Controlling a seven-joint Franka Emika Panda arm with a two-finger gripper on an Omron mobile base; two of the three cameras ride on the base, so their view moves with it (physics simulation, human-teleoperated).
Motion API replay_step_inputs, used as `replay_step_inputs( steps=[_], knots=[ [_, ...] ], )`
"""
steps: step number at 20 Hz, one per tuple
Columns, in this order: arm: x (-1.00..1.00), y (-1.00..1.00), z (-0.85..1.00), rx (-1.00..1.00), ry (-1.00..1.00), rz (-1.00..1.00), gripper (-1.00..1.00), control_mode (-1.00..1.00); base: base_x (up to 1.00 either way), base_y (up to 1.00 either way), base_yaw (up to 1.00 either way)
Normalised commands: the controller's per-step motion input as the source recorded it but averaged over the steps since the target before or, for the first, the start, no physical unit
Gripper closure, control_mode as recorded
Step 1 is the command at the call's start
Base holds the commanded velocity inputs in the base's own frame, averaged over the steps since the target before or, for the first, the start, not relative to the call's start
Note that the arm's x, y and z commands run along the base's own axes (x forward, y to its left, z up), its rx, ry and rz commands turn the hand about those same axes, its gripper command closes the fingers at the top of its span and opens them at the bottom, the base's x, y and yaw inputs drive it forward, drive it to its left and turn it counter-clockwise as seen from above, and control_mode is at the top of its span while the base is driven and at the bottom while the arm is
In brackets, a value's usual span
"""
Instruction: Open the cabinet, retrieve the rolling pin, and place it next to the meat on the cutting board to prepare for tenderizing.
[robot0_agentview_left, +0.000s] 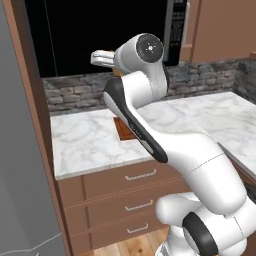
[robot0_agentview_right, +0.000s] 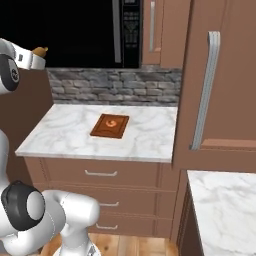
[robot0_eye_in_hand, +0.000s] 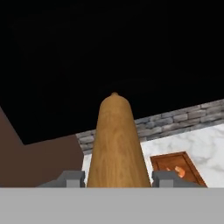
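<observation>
Arm: raised high over the tabletop (robot0_agentview_right: 65, 132), elbow bent, hand level with the microwave (robot0_agentview_left: 100, 35).
Fingers (robot0_eye_in_hand: 117, 178): pinching the pin (robot0_eye_in_hand: 116, 144), one tip on each side of its shaft.
Pin: tan wood, smooth and rounded, with a small knob at the far end; it runs straight out from between the fingers in the hand view. In the right base view its brown tip (robot0_agentview_right: 40, 50) juts past the white hand, in the air well above the tabletop.
Board (robot0_agentview_right: 110, 125): reddish-brown, flat on the marble, below the fingers and beyond them; the pin is well apart from it.
Meat (robot0_agentview_right: 112, 122): small orange-pink piece near the board's middle, bare board around it.
Open room: white marble lies free on every side of the board.
Edges: stone backsplash (robot0_agentview_right: 115, 86) behind the board; a cabinet door (robot0_agentview_right: 220, 85) with a long silver handle (robot0_agentview_right: 205, 90) stands near the tabletop's far side from the fingers; drawers (robot0_agentview_right: 100, 174) below the front edge.
</observation>
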Motion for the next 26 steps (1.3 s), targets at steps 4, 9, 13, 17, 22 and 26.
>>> replay_step_inputs(
  steps=[4, 9, 13, 17, 22, 26],
  knots=[
    [0.00, 0.00, 0.00, 0.00, 0.00, 0.00, 1.00, 1.00, 0.33, -0.15, 0.06],
    [0.00, 0.00, 0.00, 0.00, 0.00, 0.00, 1.00, 1.00, 0.33, -0.16, 0.06],
    [0.00, 0.00, 0.00, 0.00, 0.00, 0.00, 1.00, 1.00, 0.38, -0.15, 0.06],
    [0.00, 0.00, 0.00, 0.00, 0.00, 0.00, 1.00, 1.00, 0.42, -0.17, 0.07],
    [0.00, 0.00, 0.00, 0.00, 0.00, 0.00, 1.00, 1.00, 0.38, -0.17, 0.06],
    [0.00, 0.00, 0.00, 0.00, 0.00, 0.00, 1.00, 1.00, 0.23, -0.15, 0.05]
  ],
)
